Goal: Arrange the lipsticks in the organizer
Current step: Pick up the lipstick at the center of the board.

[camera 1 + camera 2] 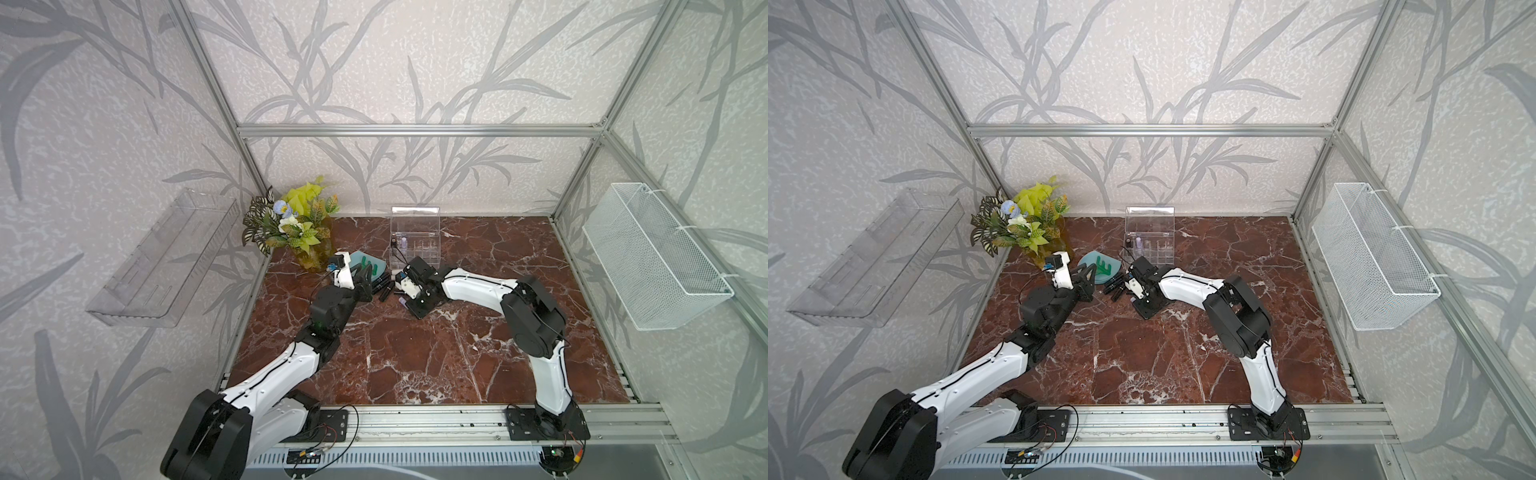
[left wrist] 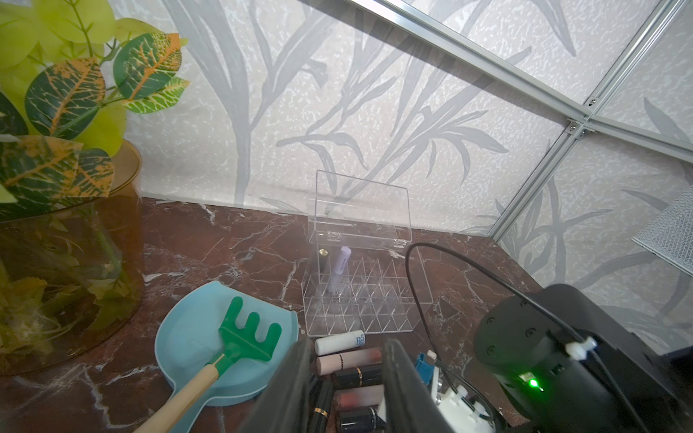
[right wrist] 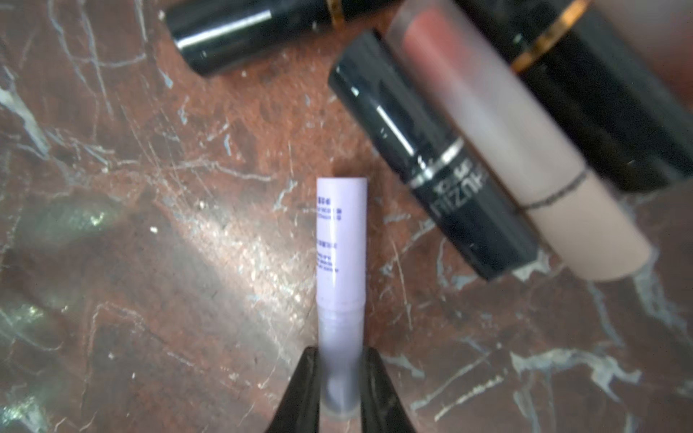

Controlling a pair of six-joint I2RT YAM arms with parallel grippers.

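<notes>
The right gripper (image 3: 339, 360) is nearest, its two black fingers closed tight on one end of a pale lilac plastic lipstick tube (image 3: 341, 240). This tube lies on the red-brown marble table (image 3: 150, 187), near a black tube (image 3: 431, 161) and a beige tube (image 3: 525, 157). Because the hold is at the end, the robot should probably lift slowly, turn the tube upright, and lower it into a free cell of the clear acrylic organizer (image 2: 375, 326). Its lid is open, and a black gold-capped tube (image 2: 323, 260) and a second lilac tube (image 2: 342, 262) stand inside. The left gripper (image 2: 347, 346) hangs partly open and empty above the other tubes. A white tube (image 2: 339, 343) reads "B5". The black tube shows upside-down letters like "HUZI", and the lilac print is too small to read.
</notes>
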